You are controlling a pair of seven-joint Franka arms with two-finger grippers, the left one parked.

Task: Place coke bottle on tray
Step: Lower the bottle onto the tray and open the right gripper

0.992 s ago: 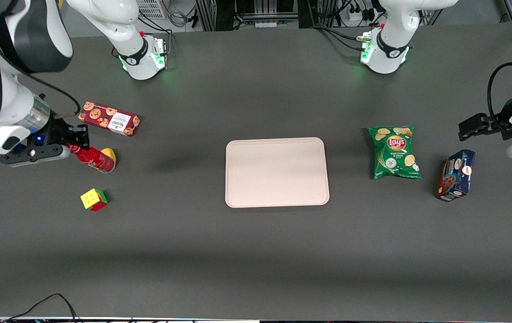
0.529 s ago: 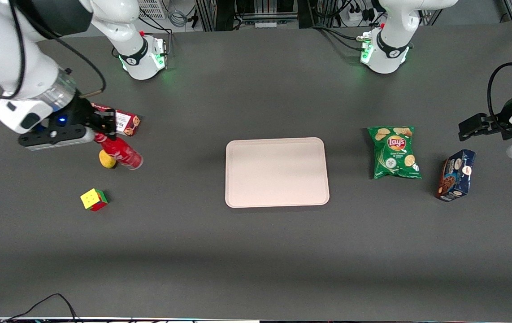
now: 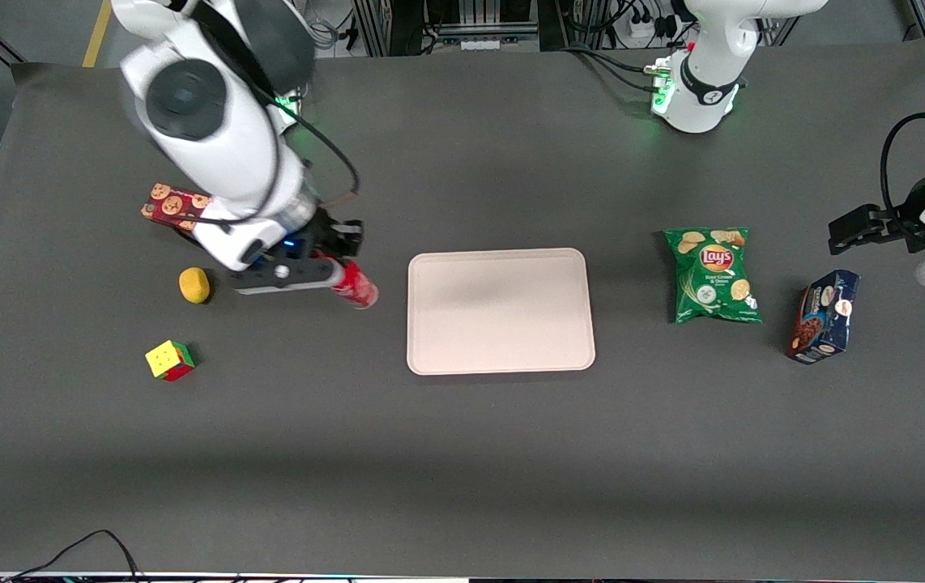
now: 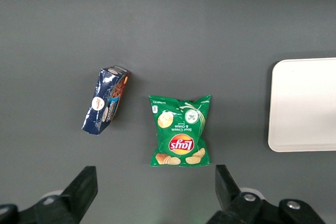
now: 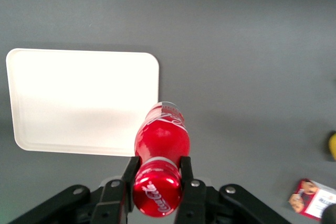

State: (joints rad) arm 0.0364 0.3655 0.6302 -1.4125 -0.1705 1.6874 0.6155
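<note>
My gripper [image 3: 331, 275] is shut on the cap end of the red coke bottle [image 3: 355, 287] and holds it above the table, a short way from the tray's edge toward the working arm's end. In the right wrist view the gripper [image 5: 157, 174] clamps the bottle [image 5: 161, 139] just below its red cap, one finger [image 5: 130, 174] on each side. The bottle hangs down over the table beside the pale tray [image 5: 79, 98]. The pale pink-beige tray [image 3: 500, 310] lies flat at the table's middle with nothing on it.
A yellow lemon-like object [image 3: 194, 285], a colour cube [image 3: 170, 359] and a red cookie box [image 3: 171, 207], partly hidden by the arm, lie toward the working arm's end. A green chip bag [image 3: 710, 274] and a dark blue box [image 3: 824, 316] lie toward the parked arm's end.
My gripper has lifted the coke bottle away from the yellow object and carried it sideways toward the tray, almost to its edge. The yellow object stays on the table.
</note>
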